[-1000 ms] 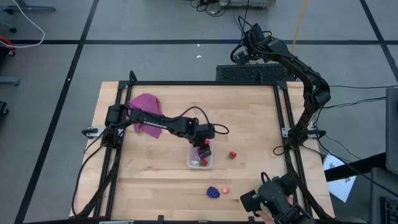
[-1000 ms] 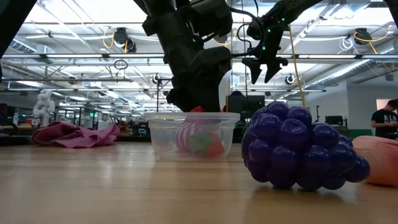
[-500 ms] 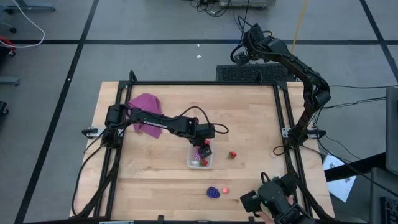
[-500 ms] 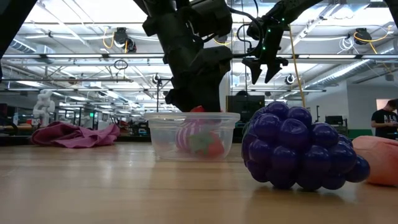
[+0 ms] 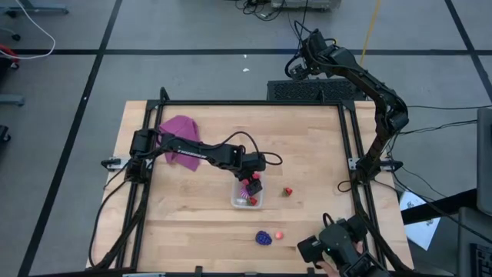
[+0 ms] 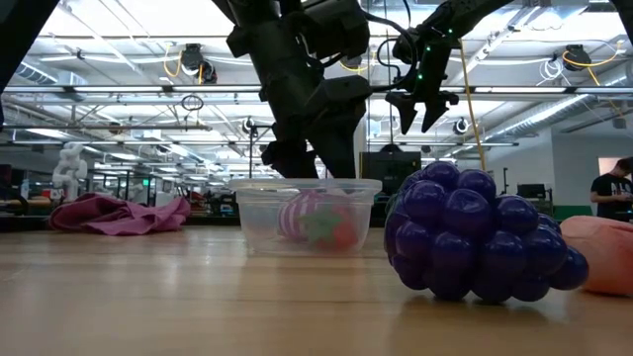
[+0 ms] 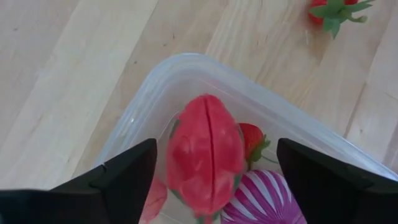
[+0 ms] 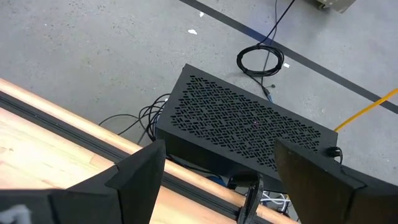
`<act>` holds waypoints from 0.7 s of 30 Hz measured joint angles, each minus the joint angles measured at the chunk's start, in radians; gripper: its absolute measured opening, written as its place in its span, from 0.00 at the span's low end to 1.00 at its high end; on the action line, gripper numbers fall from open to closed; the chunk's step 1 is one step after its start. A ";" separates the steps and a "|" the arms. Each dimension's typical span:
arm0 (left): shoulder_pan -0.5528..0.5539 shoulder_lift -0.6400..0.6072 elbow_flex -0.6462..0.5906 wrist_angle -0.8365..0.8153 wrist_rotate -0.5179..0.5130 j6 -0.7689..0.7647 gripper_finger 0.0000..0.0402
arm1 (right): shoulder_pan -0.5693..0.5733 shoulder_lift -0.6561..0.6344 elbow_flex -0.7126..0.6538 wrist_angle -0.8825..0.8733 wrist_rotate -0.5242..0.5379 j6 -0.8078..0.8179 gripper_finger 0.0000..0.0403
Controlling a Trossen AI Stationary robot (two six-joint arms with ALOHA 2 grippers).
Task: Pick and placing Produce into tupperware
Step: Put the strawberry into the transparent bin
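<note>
left gripper over the tub, fingers spread wide, a red fruit between them but touching neither, sitting in the tub with a striped magenta piece and a small strawberry. tub mid-table; a strawberry lies on the wood just right of it, purple grapes and a pink piece nearer the front edge. magenta cloth at back left. right gripper raised off the table beyond its back right corner, fingers apart, holding nothing
</note>
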 joint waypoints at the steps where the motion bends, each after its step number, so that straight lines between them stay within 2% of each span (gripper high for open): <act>1: 0.000 -0.001 0.000 0.000 0.000 0.000 0.85 | 0.000 0.000 0.000 0.000 0.000 0.000 0.73; 6: -0.003 -0.042 0.000 -0.015 0.000 -0.002 0.85 | 0.000 0.000 0.000 0.000 0.000 0.000 0.73; 12: -0.023 -0.154 0.000 -0.016 -0.027 -0.002 0.83 | 0.000 0.000 0.000 0.000 0.000 0.000 0.73; 16: -0.071 -0.217 0.001 0.028 -0.104 -0.005 0.80 | 0.000 0.000 0.000 0.001 0.000 0.000 0.73; 21: -0.161 -0.238 0.001 0.122 -0.105 0.008 0.75 | 0.000 0.000 0.000 -0.006 0.000 0.000 0.73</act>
